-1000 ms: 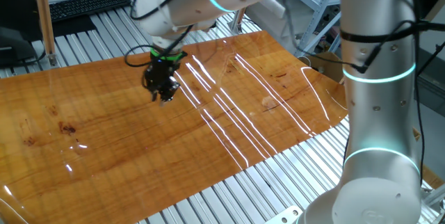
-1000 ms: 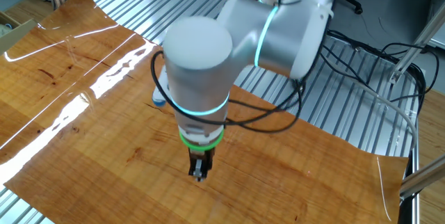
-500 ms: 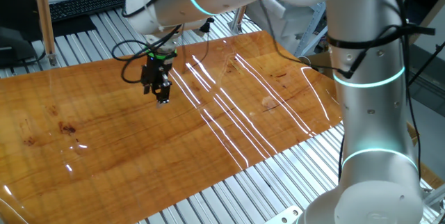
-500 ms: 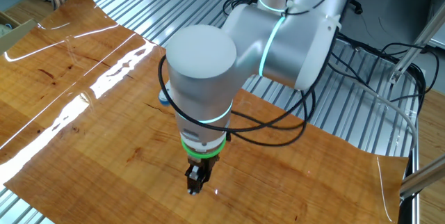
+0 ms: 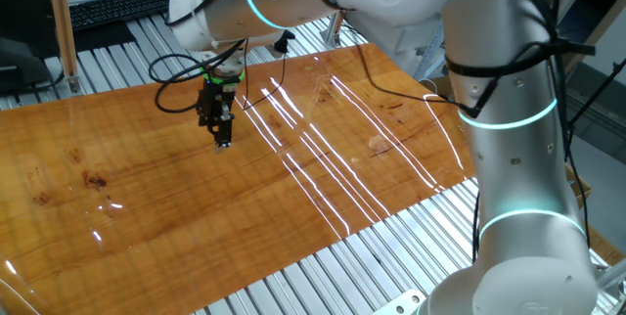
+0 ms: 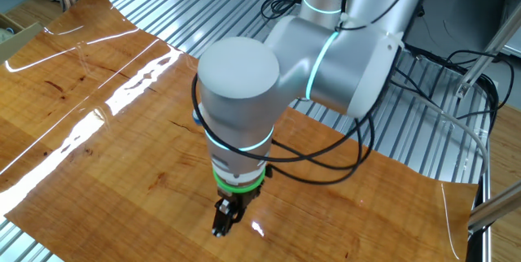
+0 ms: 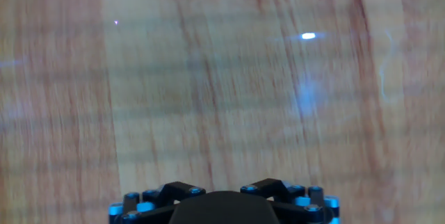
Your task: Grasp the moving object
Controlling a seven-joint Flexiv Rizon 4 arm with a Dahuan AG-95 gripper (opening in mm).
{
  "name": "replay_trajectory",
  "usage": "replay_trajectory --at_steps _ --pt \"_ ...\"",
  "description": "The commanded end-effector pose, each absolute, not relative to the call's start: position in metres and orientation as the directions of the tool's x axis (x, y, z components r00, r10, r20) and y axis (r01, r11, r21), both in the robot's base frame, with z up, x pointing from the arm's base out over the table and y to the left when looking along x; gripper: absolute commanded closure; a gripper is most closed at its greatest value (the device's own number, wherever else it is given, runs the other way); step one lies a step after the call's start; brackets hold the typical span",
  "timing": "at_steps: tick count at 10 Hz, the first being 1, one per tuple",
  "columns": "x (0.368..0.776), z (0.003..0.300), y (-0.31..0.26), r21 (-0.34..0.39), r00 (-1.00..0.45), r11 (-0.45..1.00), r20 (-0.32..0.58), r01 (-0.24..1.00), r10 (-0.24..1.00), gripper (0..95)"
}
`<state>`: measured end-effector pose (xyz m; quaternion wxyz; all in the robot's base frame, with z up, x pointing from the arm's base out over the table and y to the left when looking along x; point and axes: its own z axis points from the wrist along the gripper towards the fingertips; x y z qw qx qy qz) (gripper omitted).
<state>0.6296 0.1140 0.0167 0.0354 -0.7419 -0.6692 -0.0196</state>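
Keyboard: at the far left of one fixed view you have a black keyboard (image 5: 122, 7) lying on the ribbed metal bench (image 5: 323, 276), beyond the wooden board.
Board: the glossy wooden board (image 5: 147, 207) spans most of the bench; you see bright streaks of light across its sheen in both fixed views, and its far corner (image 6: 89, 2) curls up in the other fixed view.
Gripper: your gripper (image 5: 222, 141) hangs fingers-down over the left half of the board, under a green ring at the wrist; in the other fixed view it (image 6: 220, 228) sits low by the near edge of the board, just beside a small white glint.
Jaw state: the fingers are apart; they are dark and small in both fixed views, and the hand view shows only the black-and-blue gripper base (image 7: 222, 203).
Moving object: you cannot see the toy figure in any view; the hand view shows only blurred wood grain.
Arm: the silver arm (image 5: 509, 158) with glowing teal rings rises at the right.
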Motion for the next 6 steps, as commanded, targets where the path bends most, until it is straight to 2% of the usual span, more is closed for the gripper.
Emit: replay_trajectory --at_steps 1,6 --pt "0.6328 0.0101 0.1230 -0.026 0.106 -0.104 0.082 0.994 0.991 0.0" --pt "0.6329 0.0043 0.1317 -0.020 0.059 -0.058 0.075 0.998 0.995 0.0"
